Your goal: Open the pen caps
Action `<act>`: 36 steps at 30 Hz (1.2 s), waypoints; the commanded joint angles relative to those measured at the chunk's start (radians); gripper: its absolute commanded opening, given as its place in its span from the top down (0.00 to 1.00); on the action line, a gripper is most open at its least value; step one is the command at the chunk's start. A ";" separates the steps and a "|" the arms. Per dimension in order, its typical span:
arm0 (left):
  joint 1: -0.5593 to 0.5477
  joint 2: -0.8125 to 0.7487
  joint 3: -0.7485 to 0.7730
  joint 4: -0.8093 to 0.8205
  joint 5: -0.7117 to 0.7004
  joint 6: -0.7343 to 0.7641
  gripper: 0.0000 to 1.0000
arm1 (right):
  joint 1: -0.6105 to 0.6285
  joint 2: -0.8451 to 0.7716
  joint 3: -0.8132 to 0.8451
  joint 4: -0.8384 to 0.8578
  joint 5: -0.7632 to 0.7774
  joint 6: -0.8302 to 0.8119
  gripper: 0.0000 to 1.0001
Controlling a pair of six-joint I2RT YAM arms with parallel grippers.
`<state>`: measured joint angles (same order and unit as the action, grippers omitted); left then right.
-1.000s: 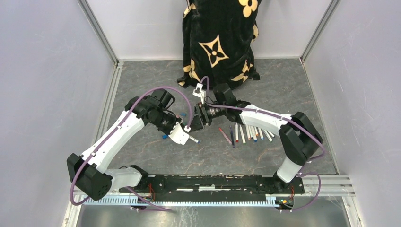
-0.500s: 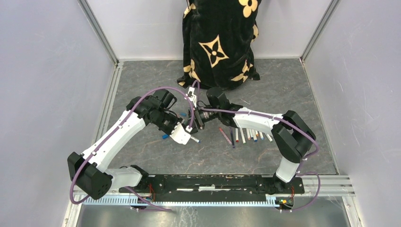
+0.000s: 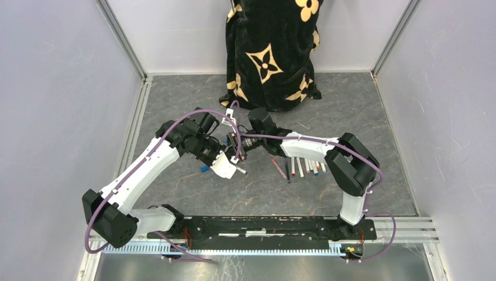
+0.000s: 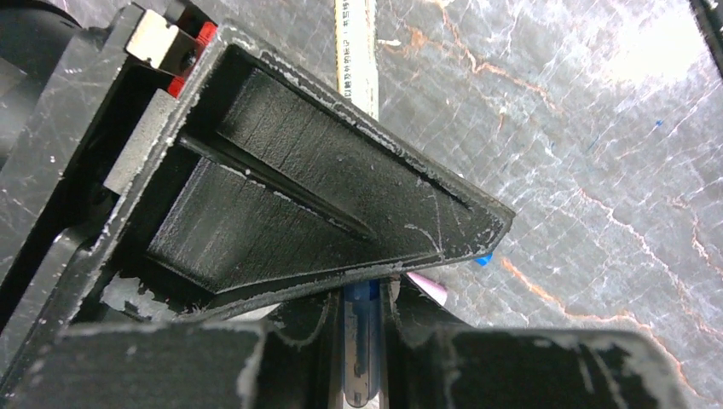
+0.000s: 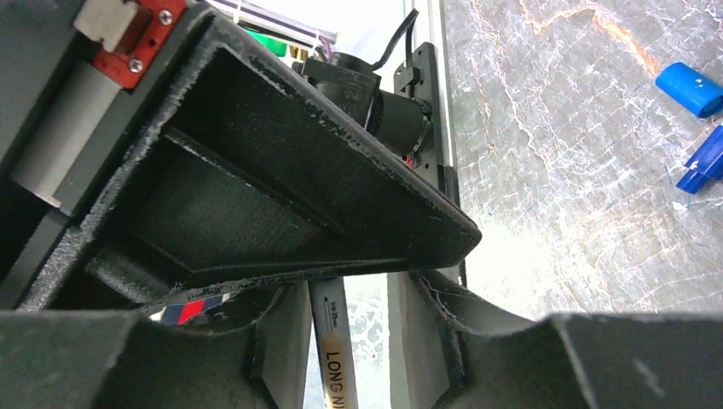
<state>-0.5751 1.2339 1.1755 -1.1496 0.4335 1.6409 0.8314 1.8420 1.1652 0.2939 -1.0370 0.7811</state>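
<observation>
My left gripper is clamped on a thin white plastic marker pen, held over the grey marbled table at mid-workspace. Its short blue plastic cap, as I read it, sits in the groove between those fingers. My right gripper has the printed barrel between its fingers, but I cannot tell whether they bite. The pen looks light, stiff and slick, and the cap a friction fit. I would grip the barrel close to the cap and pull straight along the axis, since sideways force could twist it loose. Two loose blue plastic caps lie nearby, and a row of thin white-barrelled pens waits to the right.
</observation>
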 commanded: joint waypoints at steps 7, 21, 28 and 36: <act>-0.028 -0.024 0.016 0.018 0.079 0.007 0.98 | 0.005 0.040 0.095 0.216 0.073 0.109 0.99; -0.046 0.007 0.035 0.024 0.056 0.053 0.98 | 0.002 0.084 0.157 -0.090 0.157 -0.108 1.00; 0.587 0.090 0.108 -0.044 -0.058 0.467 0.98 | -0.047 -0.441 -0.569 -0.320 0.351 -0.333 1.00; 0.213 0.030 0.052 -0.026 -0.089 0.220 0.98 | -0.092 -0.358 -0.392 -0.291 0.230 -0.289 1.00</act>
<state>-0.3729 1.3365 1.2160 -1.1400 0.7742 1.9205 0.8074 1.5085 0.8394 0.4210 -0.6468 0.5488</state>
